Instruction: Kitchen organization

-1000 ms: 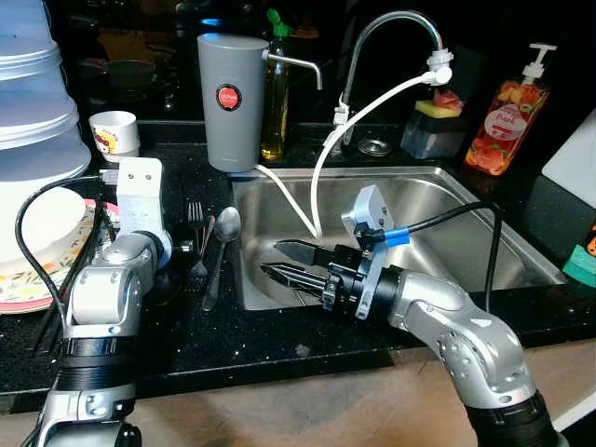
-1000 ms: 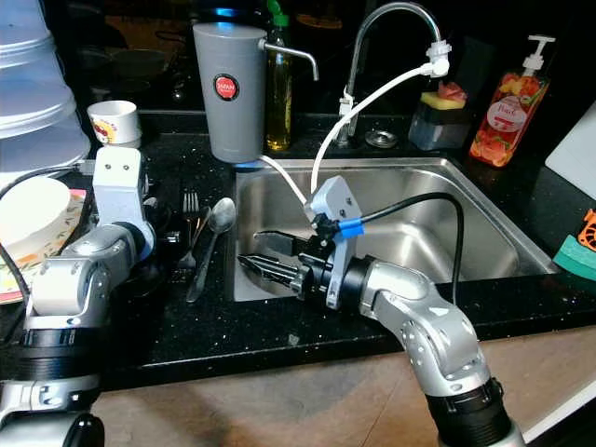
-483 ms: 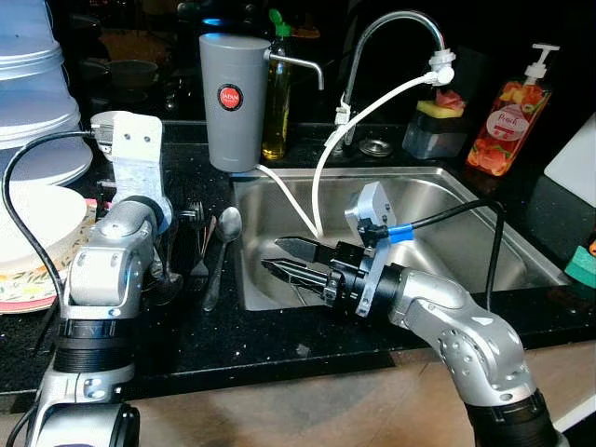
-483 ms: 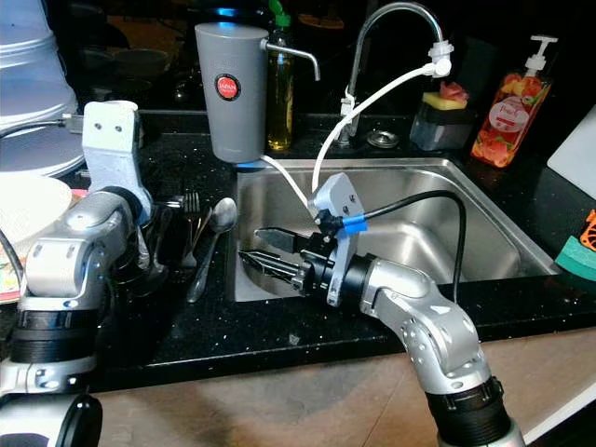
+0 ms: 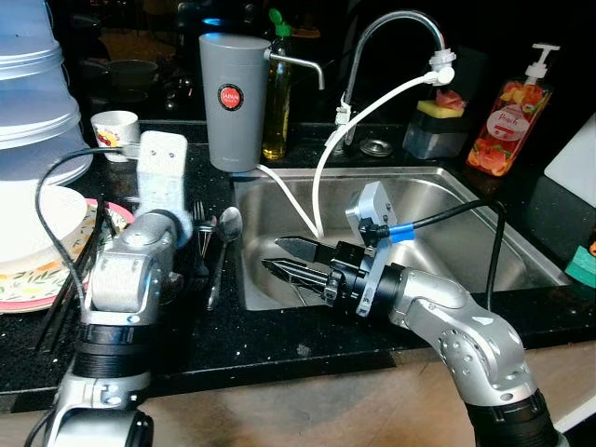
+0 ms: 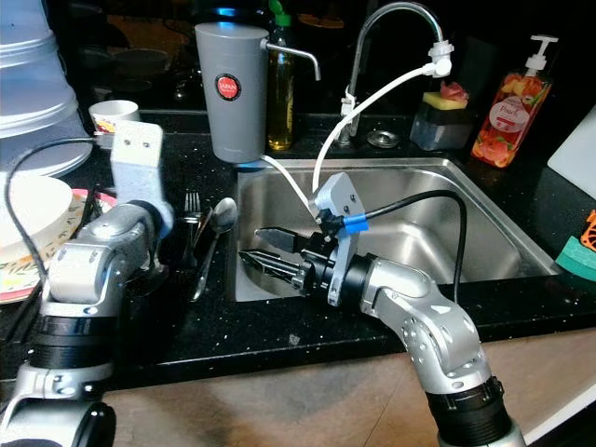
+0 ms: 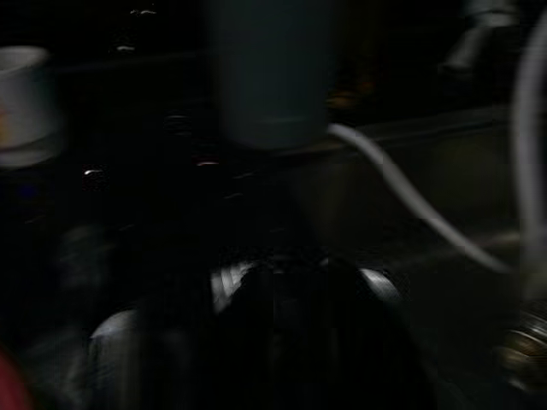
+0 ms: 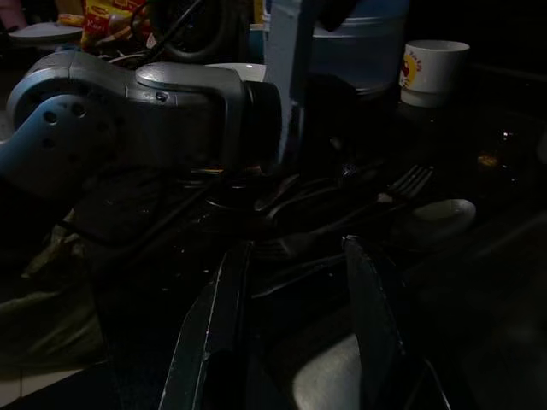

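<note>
A spoon and a fork lie on the black counter just left of the steel sink. My left arm reaches over the counter beside them, and its gripper sits by the fork's tines, mostly hidden behind the wrist. The left wrist view is dark and blurred. My right gripper hovers open over the sink's left side, pointing at the cutlery with nothing between its fingers. In the right wrist view the fork and spoon lie beyond the spread fingers.
A grey jug and an oil bottle stand behind the sink's left corner. A white hose hangs from the tap into the sink. A cup, plates and stacked white tubs are on the left. A soap bottle stands at the back right.
My left arm has swung up and then to the right, closer to the fork and spoon. The right arm and the cutlery have stayed put.
</note>
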